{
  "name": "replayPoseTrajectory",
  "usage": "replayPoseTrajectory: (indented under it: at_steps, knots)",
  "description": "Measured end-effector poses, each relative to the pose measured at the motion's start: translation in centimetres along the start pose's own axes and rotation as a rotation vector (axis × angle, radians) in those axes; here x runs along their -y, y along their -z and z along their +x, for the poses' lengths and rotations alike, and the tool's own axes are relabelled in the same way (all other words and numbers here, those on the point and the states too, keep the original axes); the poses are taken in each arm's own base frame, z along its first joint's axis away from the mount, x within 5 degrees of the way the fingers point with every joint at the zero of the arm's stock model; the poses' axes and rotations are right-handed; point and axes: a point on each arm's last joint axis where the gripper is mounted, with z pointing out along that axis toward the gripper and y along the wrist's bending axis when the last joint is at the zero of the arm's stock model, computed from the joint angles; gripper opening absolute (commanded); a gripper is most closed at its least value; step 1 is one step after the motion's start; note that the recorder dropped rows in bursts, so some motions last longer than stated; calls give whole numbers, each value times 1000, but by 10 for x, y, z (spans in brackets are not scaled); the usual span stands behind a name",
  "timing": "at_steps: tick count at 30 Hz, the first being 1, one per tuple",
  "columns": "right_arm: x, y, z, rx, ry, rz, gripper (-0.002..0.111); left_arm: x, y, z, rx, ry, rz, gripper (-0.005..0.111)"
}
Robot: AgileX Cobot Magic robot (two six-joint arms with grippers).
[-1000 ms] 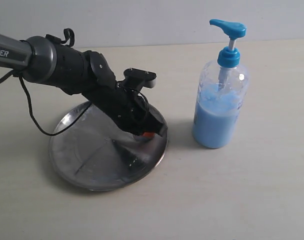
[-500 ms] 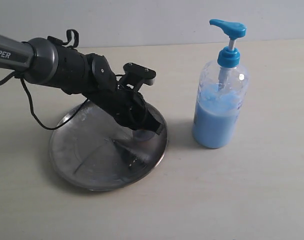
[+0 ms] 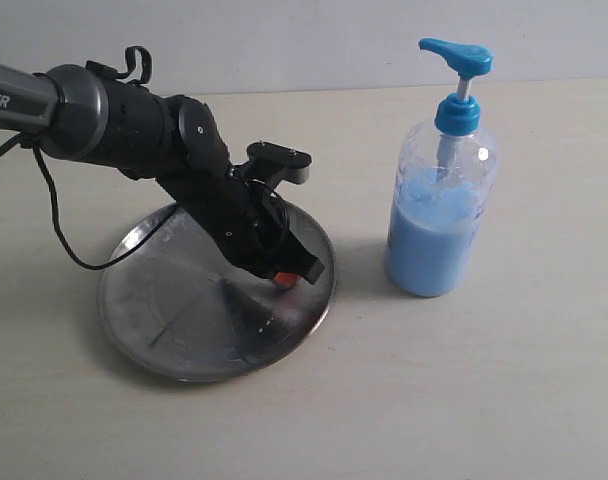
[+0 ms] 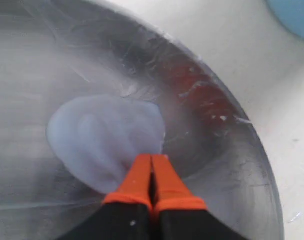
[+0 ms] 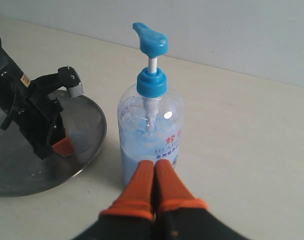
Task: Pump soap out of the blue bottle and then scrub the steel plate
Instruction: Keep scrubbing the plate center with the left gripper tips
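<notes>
The steel plate (image 3: 174,310) lies left of centre on the table, round and scuffed. My left gripper (image 3: 284,281) is shut, its orange tips down on the plate's right part. In the left wrist view the shut left gripper (image 4: 152,157) touches the edge of a pale blue smear of soap (image 4: 104,140) on the steel plate (image 4: 227,165). The blue bottle (image 3: 441,215) stands upright to the right of the plate, pump head up. My right gripper (image 5: 154,164) is shut and empty, held high and well back from the blue bottle (image 5: 151,135). The right arm does not show in the exterior view.
A black cable (image 3: 59,230) hangs from the left arm and trails over the table beside the plate. The pale table (image 3: 484,380) runs back to a grey wall (image 3: 304,40).
The left gripper has swept over the plate's right part, lifting back a little and then coming forward and down again. The bottle has stayed in place.
</notes>
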Motion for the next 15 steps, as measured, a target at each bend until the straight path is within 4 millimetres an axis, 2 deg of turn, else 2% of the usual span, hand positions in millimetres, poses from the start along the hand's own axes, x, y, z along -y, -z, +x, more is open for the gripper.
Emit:
replayPoseTrajectory:
  at_steps: [15]
  knots:
    - [0, 0, 0, 0, -2, -1, 0, -3, -2, -7, 91, 73, -9, 0]
